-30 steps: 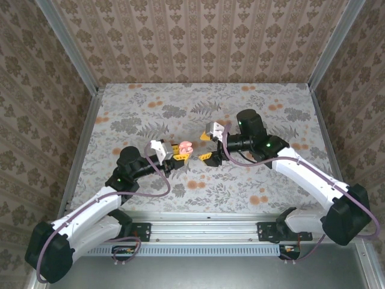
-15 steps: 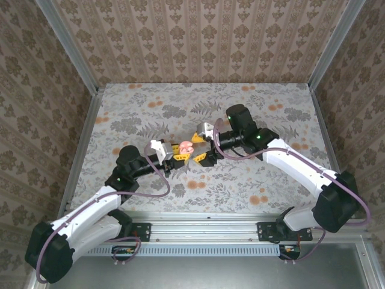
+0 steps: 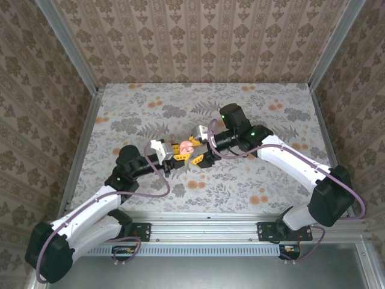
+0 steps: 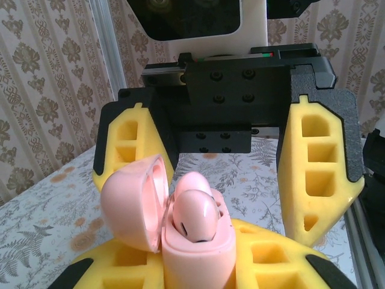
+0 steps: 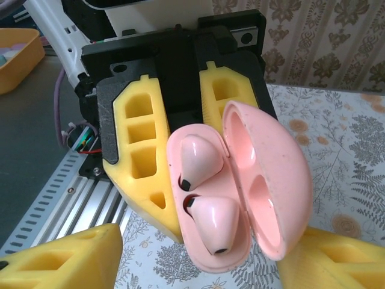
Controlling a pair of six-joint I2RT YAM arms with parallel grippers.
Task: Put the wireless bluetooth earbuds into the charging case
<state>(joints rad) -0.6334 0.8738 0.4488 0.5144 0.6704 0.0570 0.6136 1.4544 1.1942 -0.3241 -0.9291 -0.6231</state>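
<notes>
Lit brightly and evenly from overhead, diffuse. Shadowed faintly on the table (image 3: 264, 120) directly beneath the left claw (image 3: 182, 154) and right claw (image 3: 198, 147), edges soft. Glossed with small pale highlights on the charging case (image 4: 192, 253) between the left claw's pads (image 4: 120, 271). Focused crisply there; softened on the wallpaper (image 4: 48, 90) beyond the claw. Blurred on the right claw's own fingers (image 5: 60, 259), nearest the lens. Stretched slightly toward wrist-view corners.

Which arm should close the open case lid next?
Right. The left hand is shut on the charging case, with both earbuds seated and the lid open. The right hand is free and open, its jaws either side of the case.
</notes>
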